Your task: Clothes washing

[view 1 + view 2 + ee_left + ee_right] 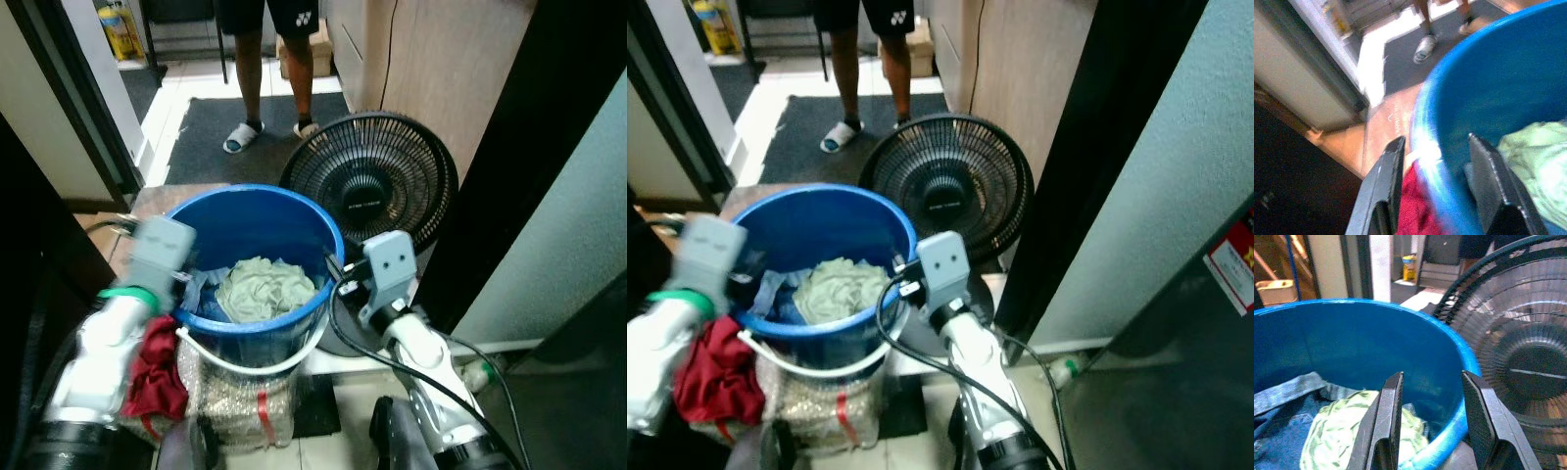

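Observation:
A blue bucket (250,220) stands in front of me, holding a pale green cloth (266,286) on top of blue denim (199,290). My left gripper (1436,147) is open at the bucket's left rim, one finger outside and one inside. A red cloth (157,377) hangs outside the bucket beside my left arm, also seen as the red cloth (1413,208) below the fingers. My right gripper (1432,379) is open at the right rim (1459,357), with its fingers on either side of it. Neither gripper holds any cloth.
A black floor fan (377,181) stands just behind the bucket on the right, close to my right arm. A person's legs (276,78) stand on a dark mat (211,132) farther back. The bucket rests on a bubble-wrapped package (235,406). Dark door frames flank both sides.

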`<state>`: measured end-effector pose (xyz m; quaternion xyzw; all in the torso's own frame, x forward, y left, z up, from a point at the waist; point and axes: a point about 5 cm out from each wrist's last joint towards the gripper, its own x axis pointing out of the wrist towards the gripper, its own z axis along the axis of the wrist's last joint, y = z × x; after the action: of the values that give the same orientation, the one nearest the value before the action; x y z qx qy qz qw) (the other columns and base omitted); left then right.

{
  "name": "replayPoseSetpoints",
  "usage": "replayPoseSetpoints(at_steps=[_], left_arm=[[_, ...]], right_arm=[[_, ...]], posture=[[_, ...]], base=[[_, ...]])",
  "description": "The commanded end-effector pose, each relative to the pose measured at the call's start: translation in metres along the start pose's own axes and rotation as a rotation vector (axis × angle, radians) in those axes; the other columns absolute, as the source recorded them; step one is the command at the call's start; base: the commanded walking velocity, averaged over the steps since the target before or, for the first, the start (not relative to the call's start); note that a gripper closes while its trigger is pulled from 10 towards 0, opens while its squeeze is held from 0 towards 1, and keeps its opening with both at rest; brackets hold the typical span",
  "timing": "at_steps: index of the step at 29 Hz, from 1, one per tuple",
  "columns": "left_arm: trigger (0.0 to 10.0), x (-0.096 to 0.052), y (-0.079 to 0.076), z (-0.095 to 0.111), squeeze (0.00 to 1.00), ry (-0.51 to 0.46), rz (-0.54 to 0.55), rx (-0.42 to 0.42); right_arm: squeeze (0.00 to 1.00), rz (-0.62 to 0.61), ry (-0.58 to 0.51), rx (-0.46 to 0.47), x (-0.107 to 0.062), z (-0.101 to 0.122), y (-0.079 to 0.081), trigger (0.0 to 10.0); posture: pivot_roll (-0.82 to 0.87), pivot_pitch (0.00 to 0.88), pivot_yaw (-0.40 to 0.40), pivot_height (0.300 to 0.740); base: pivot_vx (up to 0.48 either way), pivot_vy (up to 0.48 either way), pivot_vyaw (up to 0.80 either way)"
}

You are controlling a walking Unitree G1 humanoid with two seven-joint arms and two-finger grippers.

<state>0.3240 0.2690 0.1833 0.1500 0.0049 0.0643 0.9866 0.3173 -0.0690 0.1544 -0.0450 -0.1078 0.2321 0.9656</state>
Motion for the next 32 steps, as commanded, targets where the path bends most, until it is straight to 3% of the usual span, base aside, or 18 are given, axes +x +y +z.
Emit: replayPoseSetpoints(at_steps=[1, 2, 3, 4, 5, 8, 10, 11, 13, 16, 17, 18, 20, 21, 22, 26, 32], left_arm=[[10.0, 0.001, 0.03, 0.004, 0.0, 0.024, 0.071, -0.066], [10.0, 0.001, 0.03, 0.004, 0.0, 0.024, 0.071, -0.066], [10.0, 0.0, 0.047, 0.008, 0.0, 0.035, 0.09, -0.089], [10.0, 0.0, 0.047, 0.008, 0.0, 0.035, 0.09, -0.089], [10.0, 0.0, 0.058, 0.007, 0.0, 0.063, 0.102, -0.049], [10.0, 0.0, 0.058, 0.007, 0.0, 0.063, 0.102, -0.049], [10.0, -0.005, 0.057, -0.017, 0.0, 0.153, 0.085, 0.16], [10.0, -0.006, 0.055, -0.024, 0.0, 0.175, 0.071, 0.211], [10.0, -0.008, 0.05, -0.03, 0.0, 0.192, 0.052, 0.235], [10.0, -0.014, 0.007, -0.059, 0.0, 0.245, -0.082, 0.226], [10.0, -0.014, 0.007, -0.059, 0.0, 0.245, -0.082, 0.226], [10.0, -0.016, -0.006, -0.067, 0.0, 0.26, -0.12, 0.223], [10.0, -0.016, -0.006, -0.067, 0.0, 0.26, -0.12, 0.223], [10.0, -0.016, -0.016, -0.074, 0.0, 0.273, -0.144, 0.217], [10.0, -0.016, -0.016, -0.074, 0.0, 0.273, -0.144, 0.217], [10.0, -0.021, -0.046, -0.098, 0.0, 0.353, -0.227, 0.217], [10.0, -0.022, -0.059, -0.111, 0.0, 0.4, -0.237, 0.22]], right_arm=[[0.0, 0.028, 0.024, 0.007, -0.001, -0.007, 0.005, 10.0], [0.0, 0.028, 0.024, 0.007, -0.001, -0.007, 0.005, 10.0], [0.0, 0.038, 0.033, 0.013, -0.001, -0.009, 0.007, 10.0], [0.0, 0.038, 0.033, 0.013, -0.001, -0.009, 0.007, 10.0], [0.0, 0.048, 0.042, 0.018, -0.002, -0.011, 0.009, 10.0], [0.0, 0.048, 0.042, 0.018, -0.002, -0.011, 0.009, 10.0], [0.0, 0.054, 0.053, 0.024, -0.003, -0.015, 0.01, 10.0], [0.0, 0.055, 0.055, 0.024, -0.003, -0.016, 0.011, 10.0], [0.0, 0.054, 0.055, 0.024, -0.003, -0.017, 0.011, 10.0], [0.0, 0.032, 0.064, 0.02, -0.007, -0.02, 0.006, 10.0], [0.0, 0.032, 0.064, 0.02, -0.007, -0.02, 0.006, 10.0], [0.0, 0.026, 0.067, 0.019, -0.008, -0.021, 0.005, 10.0], [0.0, 0.026, 0.067, 0.019, -0.008, -0.021, 0.005, 10.0], [0.0, 0.022, 0.07, 0.017, -0.009, -0.023, 0.005, 10.0], [0.0, 0.022, 0.07, 0.017, -0.009, -0.023, 0.005, 10.0], [0.0, 0.007, 0.077, 0.022, -0.012, -0.026, 0.005, 10.0], [0.0, 0.013, 0.082, 0.028, -0.014, -0.028, 0.008, 10.0]], posture=[[0.15, 0.093, -0.005, 0.49], [0.15, 0.093, -0.005, 0.49], [0.16, 0.094, -0.008, 0.49], [0.16, 0.094, -0.008, 0.49], [0.16, 0.095, -0.009, 0.49], [0.16, 0.095, -0.009, 0.49], [0.15, 0.096, -0.004, 0.49], [0.15, 0.096, -0.004, 0.49], [0.15, 0.096, -0.004, 0.49], [0.12, 0.089, 0.011, 0.49], [0.12, 0.089, 0.011, 0.49], [0.12, 0.089, 0.013, 0.49], [0.12, 0.089, 0.013, 0.49], [0.12, 0.088, 0.016, 0.49], [0.12, 0.088, 0.016, 0.49], [0.11, 0.102, 0.026, 0.49], [0.11, 0.114, 0.027, 0.49]], base=[[0.0, 0.0, 0.0], [0.0, 0.0, 0.0], [0.0, 0.0, 0.0], [0.0, 0.0, 0.0], [0.0, 0.0, 0.0], [0.0, 0.0, 0.0], [0.0, 0.0, 0.0], [0.0, 0.0, 0.0], [0.0, 0.0, 0.0], [0.0, 0.0, 0.0], [0.0, 0.0, 0.0], [0.0, 0.0, 0.0], [0.0, 0.0, 0.0], [0.0, 0.0, 0.0], [0.0, 0.0, 0.0], [0.0, 0.0, 0.0], [0.0, 0.0, 0.0]])
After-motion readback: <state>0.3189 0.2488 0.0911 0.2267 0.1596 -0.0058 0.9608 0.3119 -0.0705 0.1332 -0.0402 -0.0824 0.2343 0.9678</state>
